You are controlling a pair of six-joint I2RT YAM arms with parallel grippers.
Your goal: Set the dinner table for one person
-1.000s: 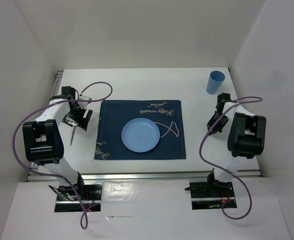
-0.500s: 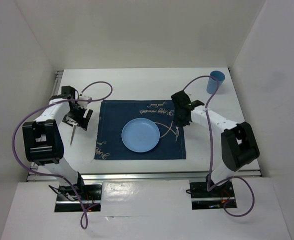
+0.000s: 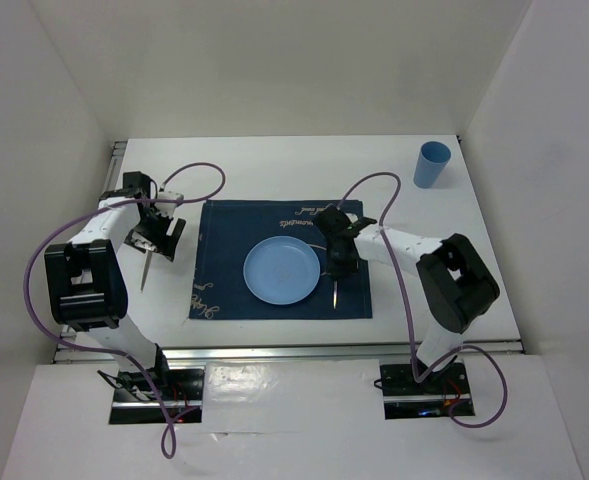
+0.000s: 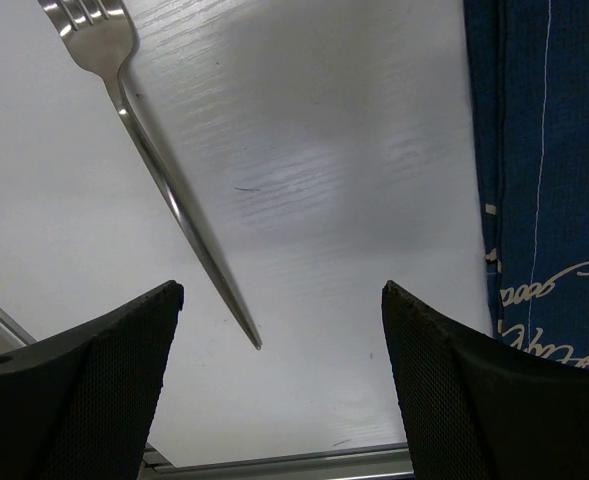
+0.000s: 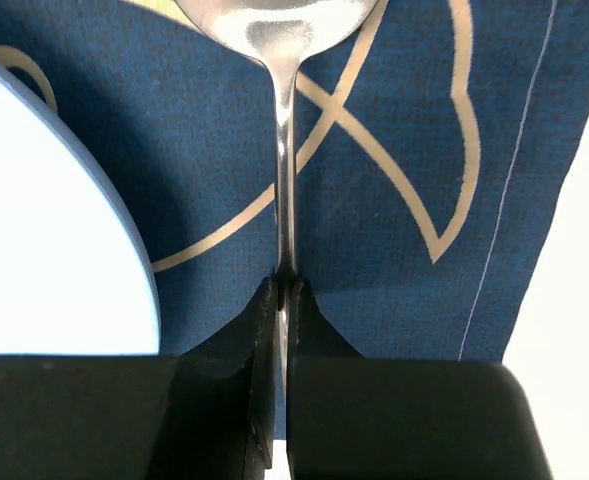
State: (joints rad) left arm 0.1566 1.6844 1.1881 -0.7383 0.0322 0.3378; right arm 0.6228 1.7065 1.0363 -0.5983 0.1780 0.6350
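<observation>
A light blue plate (image 3: pixel 282 271) sits on a navy fish-print placemat (image 3: pixel 274 220) in the middle of the white dinner table (image 3: pixel 274 170). My right gripper (image 3: pixel 335 266) is over the placemat just right of the plate, shut on a metal spoon (image 3: pixel 332 293). In the right wrist view the gripper (image 5: pixel 286 285) pinches the spoon (image 5: pixel 284 150) by its handle, bowl pointing away, low over the placemat (image 5: pixel 404 120), with the plate (image 5: pixel 54 260) at left. My left gripper (image 3: pixel 157 238) is open and empty over the table left of the placemat. A fork (image 4: pixel 144 150) lies ahead of the left gripper (image 4: pixel 282 290).
A blue cup (image 3: pixel 433 163) stands upright at the table's back right corner. The fork (image 3: pixel 147 270) lies on bare table (image 4: pixel 304 150) left of the placemat's edge (image 4: pixel 544 150). White walls enclose the table on three sides. Purple cables loop off both arms.
My right arm has swung from the table's right side across onto the placemat, carrying the spoon down to the plate's right edge. The left arm and fork have not moved.
</observation>
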